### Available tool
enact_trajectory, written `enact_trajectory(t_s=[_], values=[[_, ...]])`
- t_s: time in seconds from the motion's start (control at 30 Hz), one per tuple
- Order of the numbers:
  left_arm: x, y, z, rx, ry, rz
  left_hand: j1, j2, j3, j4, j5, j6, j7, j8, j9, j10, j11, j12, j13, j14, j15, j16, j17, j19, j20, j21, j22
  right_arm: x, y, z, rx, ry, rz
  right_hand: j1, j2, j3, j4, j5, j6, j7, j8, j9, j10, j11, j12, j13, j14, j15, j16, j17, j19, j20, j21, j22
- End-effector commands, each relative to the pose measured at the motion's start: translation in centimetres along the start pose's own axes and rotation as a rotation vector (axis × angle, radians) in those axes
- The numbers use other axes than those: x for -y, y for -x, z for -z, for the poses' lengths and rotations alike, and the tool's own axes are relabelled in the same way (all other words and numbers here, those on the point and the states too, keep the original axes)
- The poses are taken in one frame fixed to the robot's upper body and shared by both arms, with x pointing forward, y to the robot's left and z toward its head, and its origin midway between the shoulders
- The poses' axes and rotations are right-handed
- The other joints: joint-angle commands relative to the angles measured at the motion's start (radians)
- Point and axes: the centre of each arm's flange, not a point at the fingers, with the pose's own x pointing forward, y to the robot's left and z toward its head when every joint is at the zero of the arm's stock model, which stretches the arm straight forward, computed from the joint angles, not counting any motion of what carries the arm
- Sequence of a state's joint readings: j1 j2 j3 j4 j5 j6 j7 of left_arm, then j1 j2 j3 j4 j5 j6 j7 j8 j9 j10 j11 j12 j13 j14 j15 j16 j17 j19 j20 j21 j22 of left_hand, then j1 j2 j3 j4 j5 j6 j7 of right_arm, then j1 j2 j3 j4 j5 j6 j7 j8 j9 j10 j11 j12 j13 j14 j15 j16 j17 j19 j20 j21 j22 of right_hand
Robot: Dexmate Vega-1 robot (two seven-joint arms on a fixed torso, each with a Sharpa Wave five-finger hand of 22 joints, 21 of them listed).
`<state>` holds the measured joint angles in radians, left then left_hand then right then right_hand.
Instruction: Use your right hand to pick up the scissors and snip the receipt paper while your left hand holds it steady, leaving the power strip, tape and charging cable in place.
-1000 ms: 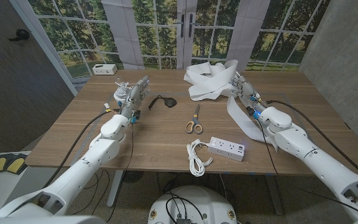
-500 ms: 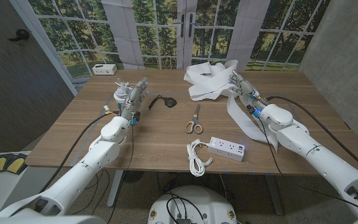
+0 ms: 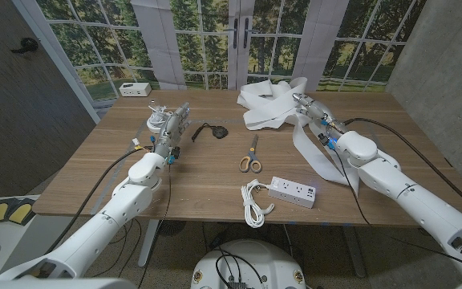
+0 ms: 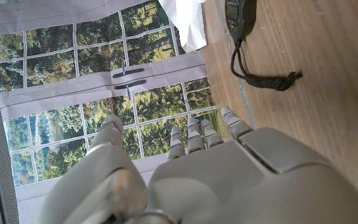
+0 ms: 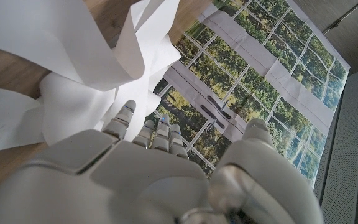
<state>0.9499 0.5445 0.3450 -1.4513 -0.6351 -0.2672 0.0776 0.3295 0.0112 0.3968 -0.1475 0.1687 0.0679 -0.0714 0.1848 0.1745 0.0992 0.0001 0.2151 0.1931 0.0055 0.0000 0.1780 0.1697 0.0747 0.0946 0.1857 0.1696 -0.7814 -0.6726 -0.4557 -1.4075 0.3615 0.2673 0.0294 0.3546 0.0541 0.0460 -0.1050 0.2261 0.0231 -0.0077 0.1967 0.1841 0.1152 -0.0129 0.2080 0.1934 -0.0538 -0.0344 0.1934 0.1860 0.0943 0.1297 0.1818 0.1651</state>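
The scissors [image 3: 250, 156], with yellow handles, lie shut near the middle of the table, blades pointing away from me. The white receipt paper [image 3: 266, 105] is heaped at the back, and one strip [image 3: 314, 157] of it trails toward the front right. My right hand [image 3: 310, 109] stands open by the right edge of the heap, fingers reaching toward the paper [image 5: 73, 37], holding nothing. My left hand [image 3: 172, 124] stands open at the left, away from the paper, fingers pointing to the back. Both hands show from behind in the wrist views, the left hand [image 4: 229, 180] and the right hand [image 5: 135, 174].
A white power strip [image 3: 293, 191] and a coiled white charging cable [image 3: 254, 202] lie near the front edge. A small black tape with a cord [image 3: 210, 130] sits between my left hand and the scissors; the tape cord [image 4: 263, 79] shows too. A white box [image 3: 135, 88] stands far back left.
My right hand has shifted slightly left and toward the paper heap. The left hand and the things on the table have stayed put.
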Motion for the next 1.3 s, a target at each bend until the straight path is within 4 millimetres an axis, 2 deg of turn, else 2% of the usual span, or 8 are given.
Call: enact_trajectory(t_s=[0.03,0.1,0.33,0.57,0.77,0.97,1.07,1.3], values=[[0.3,-0.4,0.6,-0.008,0.013,-0.004,0.005,-0.006,-0.003,0.001,0.006,0.012,-0.003,0.006,0.004,0.011,-0.006,0.006,0.003,0.016,-0.002,0.005,0.002,0.000,0.000,0.006,0.005,0.5,0.5,-0.4,-0.007,0.104,0.004,0.025,0.001,0.005,-0.013,-0.004,0.015,-0.018,0.011,0.002,0.009,-0.016,0.008,0.002,0.006,-0.017,0.007,0.000,0.007,0.000,0.006,0.002],[0.3,-0.6,0.5,-0.007,0.008,0.004,0.005,-0.006,-0.003,0.001,0.006,0.014,-0.003,0.006,0.004,0.012,-0.005,0.007,0.003,0.016,-0.002,0.005,0.002,0.000,0.000,0.006,0.005,0.6,0.6,-0.7,-0.002,0.131,0.009,0.041,0.002,0.010,-0.022,-0.005,0.019,-0.025,0.012,0.002,0.016,-0.033,0.008,0.002,0.009,-0.025,0.008,0.000,0.012,-0.004,0.007,0.002],[0.3,-0.5,0.4,-0.021,0.001,0.006,0.005,-0.005,-0.004,0.001,0.006,0.016,-0.003,0.007,0.004,0.014,-0.005,0.007,0.003,0.018,-0.002,0.005,0.002,0.000,0.000,0.006,0.005,-0.1,0.8,-1.8,0.027,0.279,0.002,0.069,0.005,0.020,-0.036,-0.005,0.017,-0.024,0.011,0.002,0.028,-0.028,0.010,0.003,0.012,-0.031,0.009,0.000,0.017,-0.012,0.007,0.002],[-0.1,0.2,-0.4,-0.030,-0.022,-0.001,0.005,-0.004,-0.004,0.002,0.006,0.024,-0.004,0.008,0.004,0.019,-0.008,0.009,0.004,0.019,-0.003,0.005,0.002,0.001,-0.001,0.007,0.005,-0.6,0.5,-2.3,0.073,0.315,-0.027,0.113,0.008,0.035,-0.054,-0.007,0.032,-0.030,0.016,0.003,0.057,-0.046,0.015,0.004,0.028,-0.053,0.013,0.000,0.025,-0.021,0.008,0.002],[-0.3,0.6,-1.1,-0.023,-0.036,-0.010,0.005,-0.004,-0.004,0.002,0.006,0.026,-0.003,0.008,0.004,0.019,-0.007,0.008,0.004,0.019,-0.003,0.005,0.002,0.001,-0.002,0.007,0.005,-0.8,0.2,-2.6,0.128,0.308,-0.059,0.130,0.008,0.040,-0.058,-0.008,0.045,-0.036,0.019,0.003,0.066,-0.058,0.016,0.005,0.034,-0.057,0.014,-0.001,0.033,-0.030,0.009,0.002],[-0.1,0.7,-0.8,-0.018,-0.029,-0.003,0.004,-0.004,-0.005,0.002,0.006,0.027,-0.004,0.008,0.004,0.022,-0.007,0.009,0.004,0.020,-0.004,0.004,0.002,0.001,-0.002,0.006,0.005,-0.8,0.0,-2.8,0.149,0.326,-0.083,0.110,-0.014,0.024,-0.045,-0.017,0.058,-0.030,0.019,0.003,0.092,-0.046,0.021,0.007,0.049,-0.054,0.020,0.002,0.040,-0.019,0.009,0.002],[0.2,0.6,-0.8,-0.017,-0.030,0.004,0.004,-0.004,-0.005,0.002,0.006,0.029,-0.001,0.008,0.004,0.022,-0.004,0.009,0.004,0.020,-0.003,0.004,0.002,0.001,-0.001,0.006,0.005,-0.7,0.1,-2.8,0.165,0.243,-0.097,0.116,-0.010,0.026,-0.044,-0.018,0.069,-0.029,0.022,0.003,0.109,-0.055,0.026,0.008,0.051,-0.057,0.019,0.002,0.042,-0.023,0.008,0.002],[0.7,0.0,-0.7,-0.013,-0.025,0.003,0.004,-0.004,-0.006,0.002,0.006,0.036,-0.002,0.009,0.004,0.023,-0.004,0.008,0.004,0.022,-0.004,0.005,0.002,0.002,-0.002,0.007,0.005,-0.4,0.2,-3.6,0.193,0.289,-0.120,0.142,0.003,0.039,-0.050,-0.018,0.092,-0.047,0.027,0.004,0.136,-0.071,0.031,0.010,0.057,-0.064,0.019,0.000,0.046,-0.027,0.008,0.002]])
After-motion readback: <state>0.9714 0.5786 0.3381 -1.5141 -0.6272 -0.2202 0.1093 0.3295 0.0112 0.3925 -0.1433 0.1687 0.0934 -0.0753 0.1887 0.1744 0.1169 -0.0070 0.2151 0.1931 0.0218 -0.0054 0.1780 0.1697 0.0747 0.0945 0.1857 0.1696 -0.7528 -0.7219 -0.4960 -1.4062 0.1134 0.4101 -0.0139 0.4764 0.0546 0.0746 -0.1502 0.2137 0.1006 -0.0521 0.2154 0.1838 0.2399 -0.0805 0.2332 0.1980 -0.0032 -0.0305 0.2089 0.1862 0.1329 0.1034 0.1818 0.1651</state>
